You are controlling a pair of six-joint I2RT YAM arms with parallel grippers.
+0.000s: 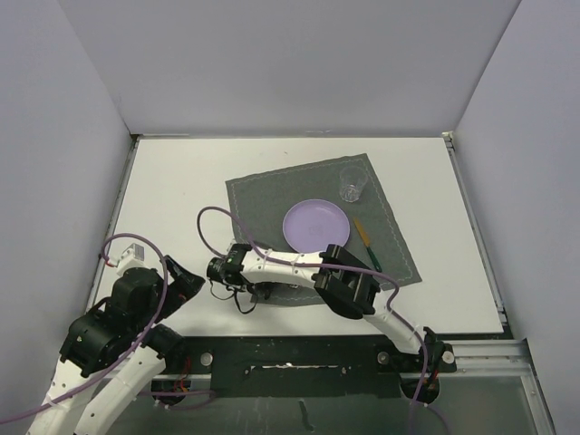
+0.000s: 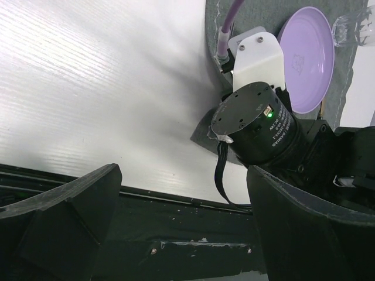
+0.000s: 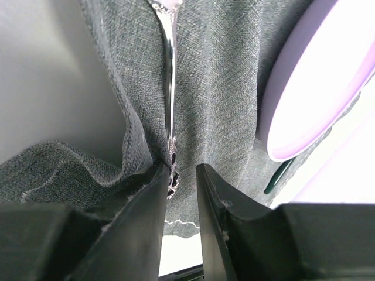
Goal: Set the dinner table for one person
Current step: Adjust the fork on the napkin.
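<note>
On the white dinner table (image 1: 181, 199) lies a grey placemat (image 1: 272, 195) with a lilac plate (image 1: 314, 225), a clear glass (image 1: 351, 186) and a green-handled utensil (image 1: 367, 243). My right gripper (image 3: 181, 172) is low over the placemat's (image 3: 222, 88) near left edge, jaws narrowed around the ornate end of a silver utensil (image 3: 170, 70). The handle rests against one finger; a gap shows to the other. The cloth is bunched up beside that finger. My left gripper (image 2: 183, 175) hangs open and empty over the table's front edge, left of the placemat.
Grey walls enclose the table on three sides. The dark metal rail (image 1: 299, 349) runs along the front edge. A purple cable (image 1: 213, 227) loops from the right arm over the table. The right arm's black wrist motor (image 2: 258, 126) shows in the right part of the left wrist view.
</note>
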